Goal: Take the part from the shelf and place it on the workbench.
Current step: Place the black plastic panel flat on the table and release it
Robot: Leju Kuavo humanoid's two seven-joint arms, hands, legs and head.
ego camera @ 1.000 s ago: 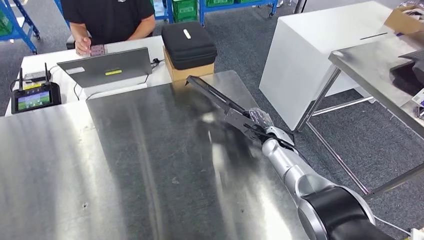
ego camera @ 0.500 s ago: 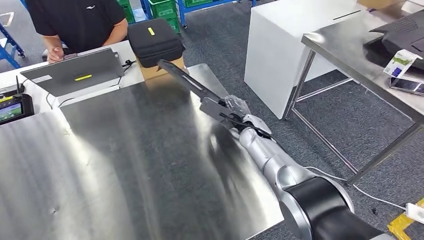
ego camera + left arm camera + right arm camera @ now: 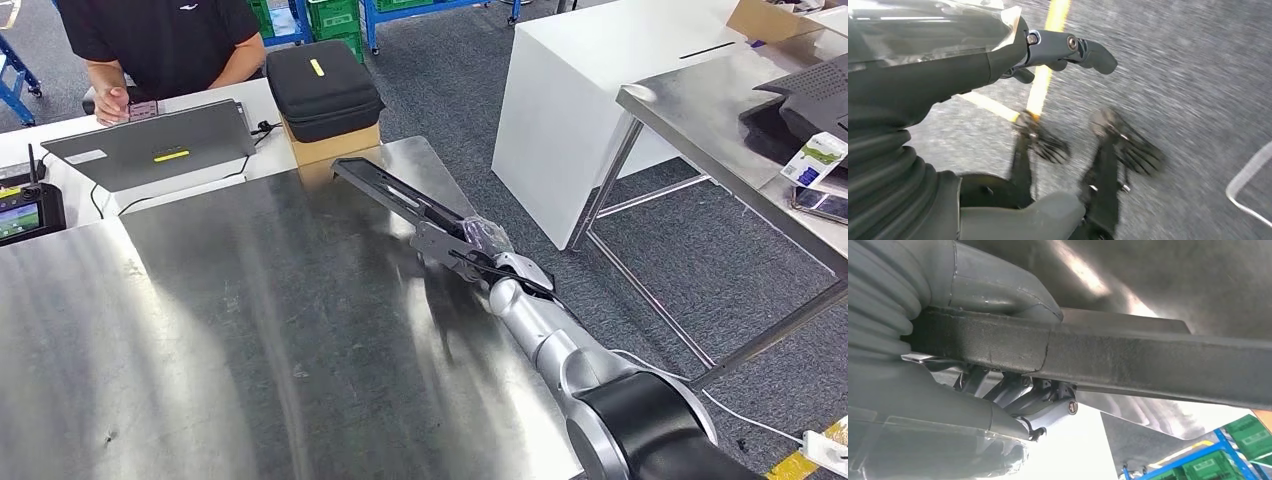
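- Part (image 3: pixel 400 200): a long, flat black bar, held out over the far right corner of the workbench (image 3: pixel 250 330). In the head view it looks to hang above the steel, not resting on it, though I cannot tell the gap for sure.
- Right hand (image 3: pixel 478 243) grasps the part at its near end. The right wrist view shows the thumb (image 3: pixel 998 287) pressed on one face and darker fingers (image 3: pixel 1018 392) curled under the other.
- Left hand (image 3: pixel 1063 50) hangs over the floor, holding nothing; its fingers look loosely curled, so I read it as released.
- Handling, as a judgement: the bar looks stiff, with a rough matte skin that should not slip easily. Held by one end, its length will lever against the hand, so the free end may droop or swing.
- A hold nearer the middle would balance better; with the present end hold, lowering it flat and slowly seems wise so the far tip does not strike the steel first.
- A box (image 3: pixel 320 150) with a black case (image 3: pixel 320 85) on it stands just past the far tip.
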